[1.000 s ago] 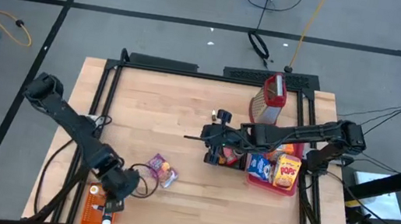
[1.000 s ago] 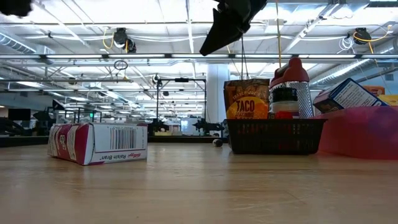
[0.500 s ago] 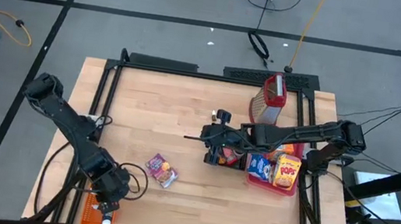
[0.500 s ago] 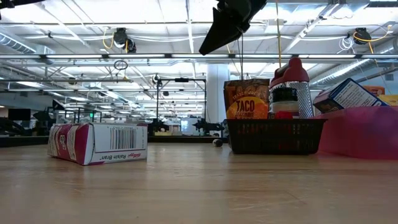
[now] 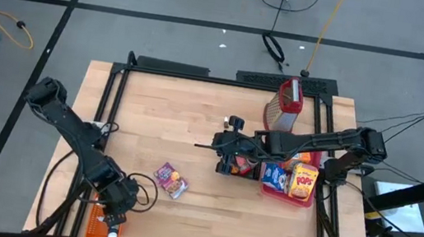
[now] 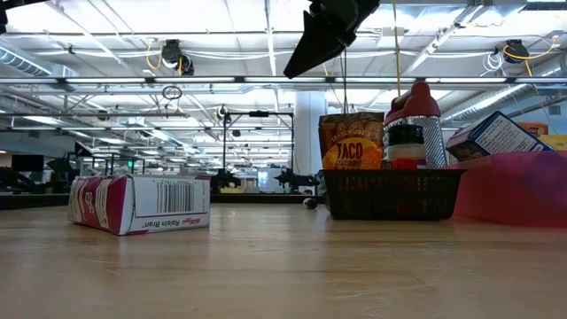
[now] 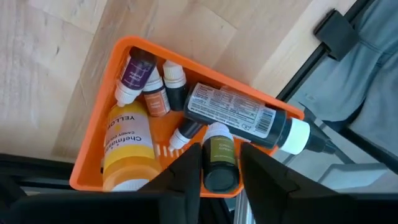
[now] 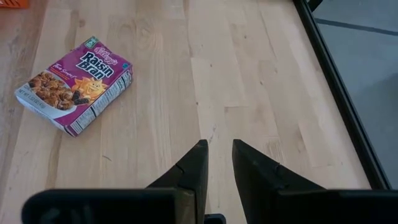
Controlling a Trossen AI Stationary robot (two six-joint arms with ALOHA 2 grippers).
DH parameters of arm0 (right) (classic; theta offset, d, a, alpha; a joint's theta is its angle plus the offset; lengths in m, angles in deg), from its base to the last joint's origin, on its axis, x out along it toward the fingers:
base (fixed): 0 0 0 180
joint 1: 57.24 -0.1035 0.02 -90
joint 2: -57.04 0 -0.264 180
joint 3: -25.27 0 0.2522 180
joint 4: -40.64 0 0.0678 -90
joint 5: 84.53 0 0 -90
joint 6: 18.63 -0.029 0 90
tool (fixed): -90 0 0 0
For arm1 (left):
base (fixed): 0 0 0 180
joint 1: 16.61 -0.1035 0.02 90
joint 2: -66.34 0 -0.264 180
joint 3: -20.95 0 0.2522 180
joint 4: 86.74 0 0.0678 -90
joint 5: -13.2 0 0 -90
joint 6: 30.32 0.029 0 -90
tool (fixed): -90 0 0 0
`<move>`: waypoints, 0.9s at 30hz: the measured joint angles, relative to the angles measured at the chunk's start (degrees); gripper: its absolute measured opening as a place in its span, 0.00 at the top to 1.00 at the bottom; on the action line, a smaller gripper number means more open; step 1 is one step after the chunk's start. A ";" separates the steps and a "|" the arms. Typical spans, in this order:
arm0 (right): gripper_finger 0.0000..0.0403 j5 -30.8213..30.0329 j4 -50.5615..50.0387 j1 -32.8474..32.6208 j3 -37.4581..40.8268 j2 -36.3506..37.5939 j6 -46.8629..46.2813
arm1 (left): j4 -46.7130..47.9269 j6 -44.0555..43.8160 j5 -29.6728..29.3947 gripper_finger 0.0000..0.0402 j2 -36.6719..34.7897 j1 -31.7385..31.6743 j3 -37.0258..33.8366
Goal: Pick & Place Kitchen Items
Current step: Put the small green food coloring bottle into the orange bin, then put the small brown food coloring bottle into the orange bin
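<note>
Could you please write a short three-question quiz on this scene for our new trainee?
1. True or false: the Raisin Bran box lies flat on the bare table, apart from any container.
2. Which container does the left gripper hover over? A) orange crate B) black mesh basket C) red tray
3. Fill in: the right gripper holds ____.

Key:
1. True.
2. A; a small dark bottle with an olive label sits between its fingers.
3. Nothing; it hangs over bare wood.

Raisin Bran box [image 8: 74, 84] lies flat on table [image 8: 249, 93], apart from right hand [image 8: 217, 163]
</note>
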 joint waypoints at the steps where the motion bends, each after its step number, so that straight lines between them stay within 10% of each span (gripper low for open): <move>1: 0.83 0.00 0.00 0.00 0.00 0.00 0.01 | 0.01 0.00 0.00 0.71 0.00 0.00 0.00; 13: 0.83 0.00 -0.01 0.07 0.02 0.00 0.40 | -0.02 0.90 -1.68 0.58 0.00 -0.47 0.00; 27: 0.83 0.07 -0.75 4.51 0.02 0.00 -5.62 | -0.18 21.76 -21.64 0.58 -0.02 -8.56 0.00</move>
